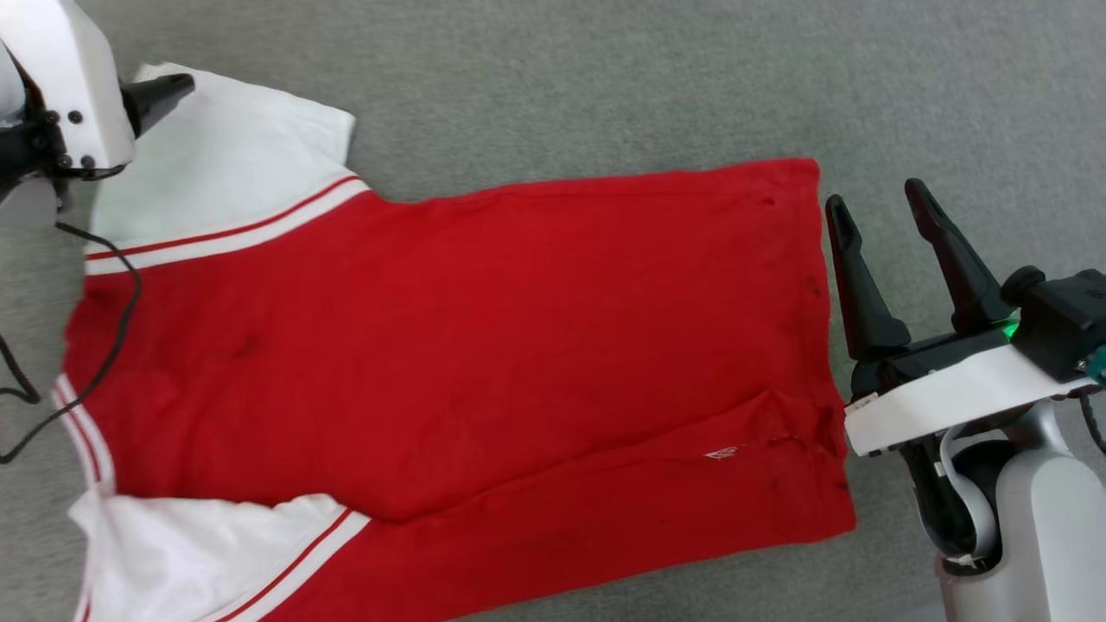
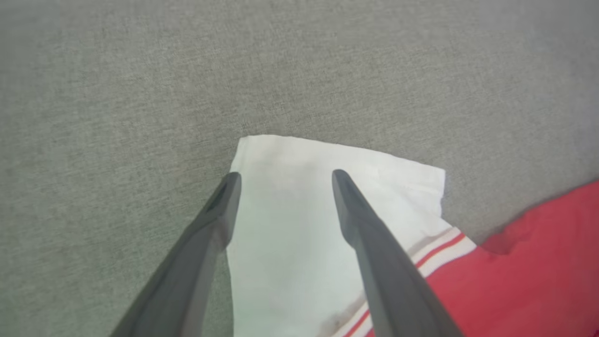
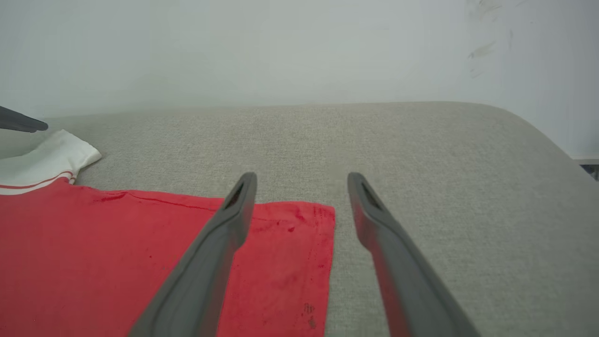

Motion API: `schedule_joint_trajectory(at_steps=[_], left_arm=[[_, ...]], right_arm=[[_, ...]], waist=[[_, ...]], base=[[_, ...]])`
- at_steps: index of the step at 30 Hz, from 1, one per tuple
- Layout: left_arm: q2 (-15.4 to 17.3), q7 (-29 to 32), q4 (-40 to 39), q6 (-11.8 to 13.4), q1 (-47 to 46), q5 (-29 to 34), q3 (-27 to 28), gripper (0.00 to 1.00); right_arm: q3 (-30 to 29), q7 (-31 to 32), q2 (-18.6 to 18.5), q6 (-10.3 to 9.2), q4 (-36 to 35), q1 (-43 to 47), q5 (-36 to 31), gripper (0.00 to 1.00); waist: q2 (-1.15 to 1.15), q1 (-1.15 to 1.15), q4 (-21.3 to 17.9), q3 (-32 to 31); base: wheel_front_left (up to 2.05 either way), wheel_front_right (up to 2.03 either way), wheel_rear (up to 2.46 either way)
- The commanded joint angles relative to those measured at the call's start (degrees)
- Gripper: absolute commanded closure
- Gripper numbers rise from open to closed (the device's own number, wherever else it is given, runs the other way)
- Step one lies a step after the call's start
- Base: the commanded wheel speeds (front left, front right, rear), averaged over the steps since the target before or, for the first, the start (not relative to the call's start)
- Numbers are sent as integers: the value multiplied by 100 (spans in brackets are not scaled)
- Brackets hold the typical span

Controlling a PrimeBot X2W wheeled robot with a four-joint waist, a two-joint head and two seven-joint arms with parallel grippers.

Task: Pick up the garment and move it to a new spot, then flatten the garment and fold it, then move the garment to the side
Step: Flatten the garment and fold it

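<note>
garment: spread flat on grey fabric surface, collar end at robot's left, hem at its right
left gripper: open, empty, over the far white sleeve
right gripper: open, empty, at the hem's far corner
contact with cloth: none

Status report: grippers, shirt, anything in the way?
Left gripper open above white sleeve. Right gripper open beside hem. Garment lies unheld. Black cable dangles over it.
</note>
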Motion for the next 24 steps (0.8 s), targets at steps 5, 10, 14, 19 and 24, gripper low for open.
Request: schedule_joint_trajectory(at_steps=[5, 10, 14, 19, 24], left_arm=[[136, 428, 472, 25, -51, 167, -251, 0], [-95, 838, 918, 157, 427, -104, -389, 73], [-286, 592, 984, 129, 520, -175, -334, 100], [-313, 76, 1010, 39, 235, -33, -223, 100], [-415, -231, 910, -89, -87, 32, -168, 100]], right_arm=[[97, -56, 71, -2, 133, -56, 97, 0], [48, -12, 86, -2, 262, 69, 174, 0], [5, 127, 93, -2, 338, 47, 311, 0], [-117, 626, -11, -2, 660, -215, 768, 0], [-289, 1487, -352, 0, 1275, -769, 1116, 0]], waist=[[0, -1, -408, 390], [0, -1, -462, 388], [0, -1, -434, 335], [0, -1, -326, 183], [0, -1, -61, 9]], base=[[0, 0, 0], [0, 0, 0], [0, 0, 0], [0, 0, 0], [0, 0, 0]])
